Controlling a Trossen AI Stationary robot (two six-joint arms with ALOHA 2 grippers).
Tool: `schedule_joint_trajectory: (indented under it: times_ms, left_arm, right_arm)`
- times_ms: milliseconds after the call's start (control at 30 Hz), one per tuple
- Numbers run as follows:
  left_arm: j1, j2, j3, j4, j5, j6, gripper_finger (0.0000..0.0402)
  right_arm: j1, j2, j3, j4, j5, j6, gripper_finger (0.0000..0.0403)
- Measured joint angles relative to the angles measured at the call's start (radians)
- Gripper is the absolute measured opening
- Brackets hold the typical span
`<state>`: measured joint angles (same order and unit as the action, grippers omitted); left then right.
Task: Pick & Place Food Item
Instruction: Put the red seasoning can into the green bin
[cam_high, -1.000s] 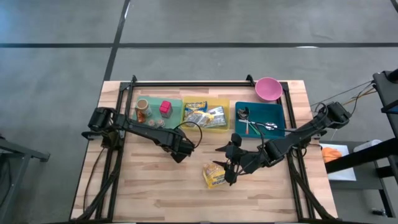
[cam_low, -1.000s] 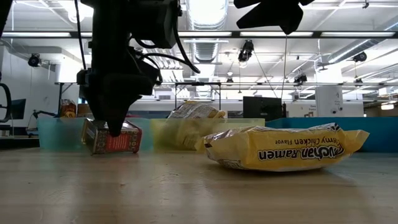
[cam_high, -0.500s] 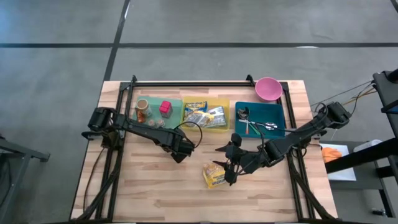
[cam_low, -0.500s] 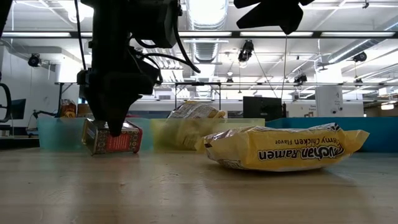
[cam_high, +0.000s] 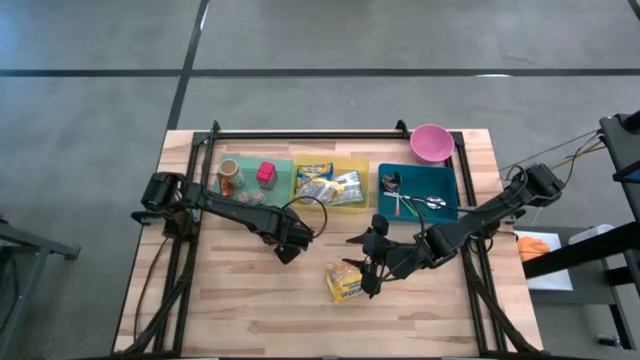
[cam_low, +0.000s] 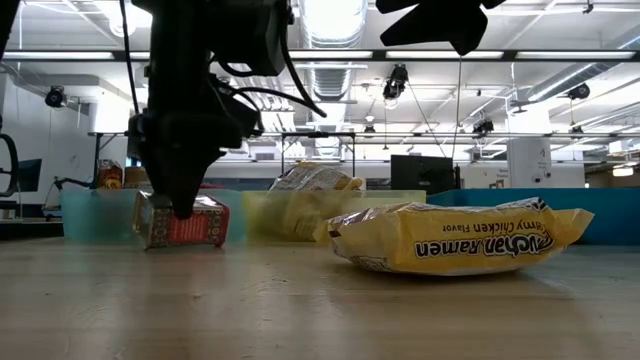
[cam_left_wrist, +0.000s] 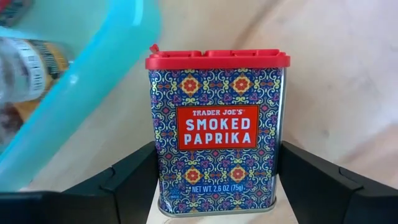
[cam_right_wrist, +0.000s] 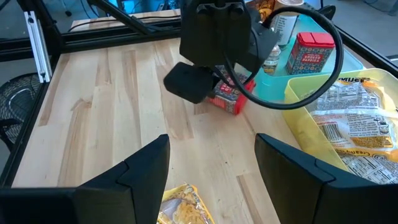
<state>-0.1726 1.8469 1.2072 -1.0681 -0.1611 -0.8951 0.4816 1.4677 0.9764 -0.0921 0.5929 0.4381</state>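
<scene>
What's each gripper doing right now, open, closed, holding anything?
Left gripper: closed on the paprika tin, which lies on the table.
Right gripper: open, empty, above the ramen pack.

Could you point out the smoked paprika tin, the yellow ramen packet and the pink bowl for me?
Red-lidded smoked paprika tin (cam_left_wrist: 216, 127): left wrist view, on its red name label.
Yellow chicken ramen packet (cam_low: 455, 240): low view, on the printed front.
Round pink bowl (cam_high: 431, 142): high view, on its inside.
</scene>
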Motion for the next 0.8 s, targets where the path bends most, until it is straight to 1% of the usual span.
schedule_joint_trajectory:
  times_ms: [100, 233, 433, 567, 800]
  left_arm:
    - [0.000, -0.010, 0.000, 0.012, 0.051, 0.057, 0.0297]
    - [-0.001, -0.036, -0.004, 0.040, 0.110, 0.081, 0.0297]
    - [0.000, -0.090, -0.004, 0.055, 0.187, 0.087, 0.0297]
    - [-0.003, -0.114, -0.003, 0.056, 0.248, 0.060, 0.0297]
    - [-0.003, -0.136, -0.003, 0.068, 0.395, 0.050, 0.0297]
  right_arm:
    - [0.000, 0.000, 0.000, 0.000, 0.000, 0.000, 0.0231]
    - [0.000, 0.000, 0.000, 0.000, 0.000, 0.000, 0.0231]
    - [0.000, 0.000, 0.000, 0.000, 0.000, 0.000, 0.0231]
    - [0.000, 0.000, 0.000, 0.000, 0.000, 0.000, 0.0231]
    - [0.000, 0.000, 0.000, 0.000, 0.000, 0.000, 0.0231]
